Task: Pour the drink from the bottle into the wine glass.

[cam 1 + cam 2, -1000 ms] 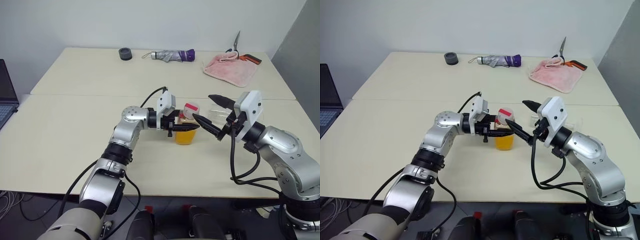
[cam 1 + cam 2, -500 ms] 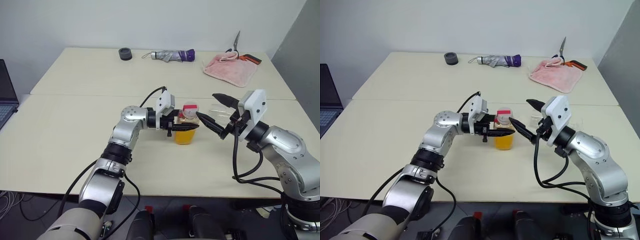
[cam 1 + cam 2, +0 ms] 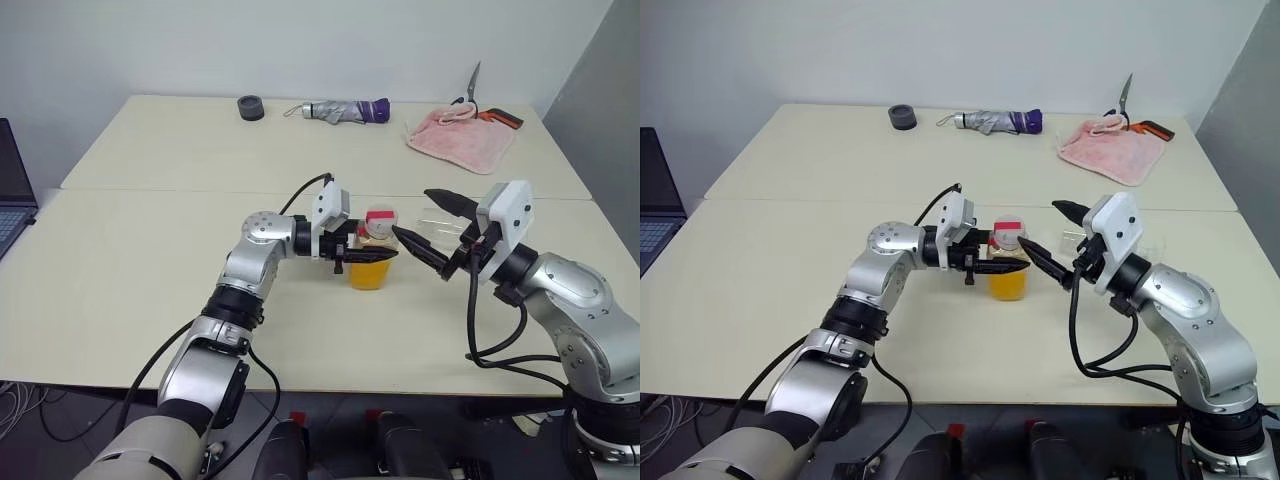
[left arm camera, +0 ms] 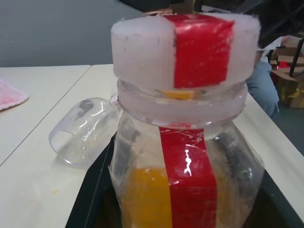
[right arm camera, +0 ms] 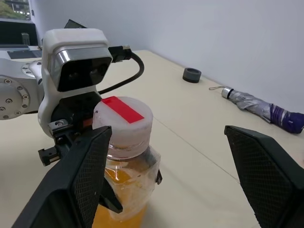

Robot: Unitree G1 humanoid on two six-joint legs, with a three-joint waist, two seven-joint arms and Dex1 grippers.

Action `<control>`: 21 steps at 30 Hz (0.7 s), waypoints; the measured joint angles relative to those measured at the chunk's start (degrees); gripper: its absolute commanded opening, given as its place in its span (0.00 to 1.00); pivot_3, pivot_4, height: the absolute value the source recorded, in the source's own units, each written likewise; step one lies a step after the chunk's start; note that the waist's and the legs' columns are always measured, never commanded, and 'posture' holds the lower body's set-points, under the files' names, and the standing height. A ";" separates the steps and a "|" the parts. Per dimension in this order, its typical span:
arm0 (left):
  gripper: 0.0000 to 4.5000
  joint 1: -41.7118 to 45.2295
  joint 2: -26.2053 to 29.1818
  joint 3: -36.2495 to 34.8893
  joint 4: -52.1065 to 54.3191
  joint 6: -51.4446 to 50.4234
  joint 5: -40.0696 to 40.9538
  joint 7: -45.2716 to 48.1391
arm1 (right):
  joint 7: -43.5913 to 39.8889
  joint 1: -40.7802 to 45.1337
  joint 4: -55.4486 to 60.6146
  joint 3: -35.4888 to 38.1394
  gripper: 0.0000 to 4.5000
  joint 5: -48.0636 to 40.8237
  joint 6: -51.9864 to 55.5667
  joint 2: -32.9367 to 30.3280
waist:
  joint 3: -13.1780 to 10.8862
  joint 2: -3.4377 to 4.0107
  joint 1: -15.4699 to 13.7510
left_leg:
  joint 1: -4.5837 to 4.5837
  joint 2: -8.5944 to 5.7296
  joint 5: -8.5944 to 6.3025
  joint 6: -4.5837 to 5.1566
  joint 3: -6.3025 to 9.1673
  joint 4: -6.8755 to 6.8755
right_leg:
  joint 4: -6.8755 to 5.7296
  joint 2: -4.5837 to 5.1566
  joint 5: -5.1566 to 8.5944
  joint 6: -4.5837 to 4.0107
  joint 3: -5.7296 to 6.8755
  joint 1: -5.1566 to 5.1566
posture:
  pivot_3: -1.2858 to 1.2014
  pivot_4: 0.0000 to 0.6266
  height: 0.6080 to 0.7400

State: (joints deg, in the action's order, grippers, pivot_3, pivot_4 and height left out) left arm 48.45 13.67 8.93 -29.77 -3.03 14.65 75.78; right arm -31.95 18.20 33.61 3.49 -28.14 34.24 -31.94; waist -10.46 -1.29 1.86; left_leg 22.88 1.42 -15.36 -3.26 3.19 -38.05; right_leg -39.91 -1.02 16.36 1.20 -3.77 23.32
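Your bottle [image 3: 371, 256] is standing upright near the middle of the tabletop [image 3: 130, 260], its lower half filled with the orange drink [image 3: 368, 273]. Its cap is looking white with a red strip running over it and down the front. Your left gripper [image 3: 375, 257] is reaching in level from the left, and its fingers [image 3: 358, 258] are clamping tight on the bottle's body. Your right gripper [image 3: 432, 229] is hovering just to the right of the cap with its fingers spread wide and gripping nothing; one fingertip is sitting close beside the cap, the other is pointing out over the wine glass [image 4: 83, 130]. That glass is lying on its side on the tabletop just behind and to the right of the bottle. Along the far edge you are seeing a dark roll of tape [image 3: 250, 107], a folded umbrella [image 3: 345, 109], and a pink cloth [image 3: 460, 138] with scissors [image 3: 478, 100] at its back.
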 measured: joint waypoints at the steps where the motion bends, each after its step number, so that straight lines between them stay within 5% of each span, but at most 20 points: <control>1: 0.40 0.00 -0.06 0.01 0.00 0.01 0.00 0.04 | -0.41 -0.41 0.11 0.02 0.90 -0.36 0.34 -0.63 | 0.00 0.00 -0.01 | 0.00 -0.01 0.00 0.00 0.00 0.00 | 0.00 0.00 0.00 0.00 0.00 0.00 | 0.52 0.24 1.00; 19: 0.40 -0.01 0.14 0.01 0.15 0.20 0.00 -0.10 | -3.49 -1.96 1.72 4.82 0.90 -9.77 5.27 -6.26 | 0.00 0.00 0.01 | -0.01 0.00 0.00 0.00 -0.02 0.00 | 0.00 -0.01 0.00 0.00 -0.01 0.00 | 0.52 0.24 1.00; 21: 0.40 -0.01 0.15 0.01 0.16 0.20 0.00 -0.11 | -3.48 -1.17 1.40 4.82 0.98 -10.40 5.30 -6.13 | 0.00 0.00 -0.01 | -0.01 0.00 0.00 0.00 -0.01 0.00 | 0.00 -0.01 0.00 0.00 0.00 0.00 | 0.52 0.24 1.00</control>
State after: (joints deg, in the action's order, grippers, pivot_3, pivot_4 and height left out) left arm 48.44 13.82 8.94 -29.61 -2.82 14.66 75.67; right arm -35.43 17.04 35.01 8.31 -38.54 39.53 -38.07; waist -10.46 -1.29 1.85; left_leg 22.87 1.42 -15.36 -3.25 3.18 -38.05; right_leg -39.91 -1.03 16.36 1.20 -3.77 23.32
